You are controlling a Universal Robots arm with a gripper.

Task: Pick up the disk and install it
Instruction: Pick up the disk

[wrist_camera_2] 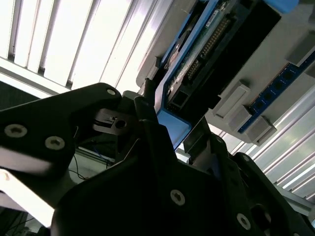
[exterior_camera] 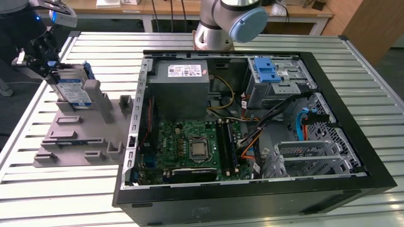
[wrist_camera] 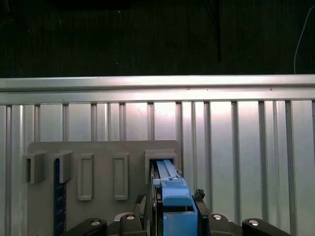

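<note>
Slatted metal table point(exterior_camera: 57, 198), open computer case point(exterior_camera: 252, 196) lying on its side, boards facing up, so reachable from above. Grey fixture plate point(exterior_camera: 75, 137) just beside the case on the exterior view's left, carrying upright slots and posts, evidently there to stand parts on edge for a top-down grab.

Standing on edge in one of those slots, at the plate's far end: the disk point(exterior_camera: 71, 87), label side out. Gripper point(exterior_camera: 49, 71) down over its upper edge.

In the first wrist view, fingers point(wrist_camera: 199, 196) flanking the blue carrier point(wrist_camera: 172, 194) on both sides, no gap visible. In the second wrist view, one finger point(wrist_camera_2: 150, 128) hard against the carrier's edge. Reading that as clamped on the disk, gripped across the thin dimension.

Lower edge either seated in the slot or barely clear of it; can't tell which.

Install not done: disk well apart from the case, with the blue latch point(exterior_camera: 266, 70) and drive cage point(exterior_camera: 287, 80) over at the case's far corner.
</note>
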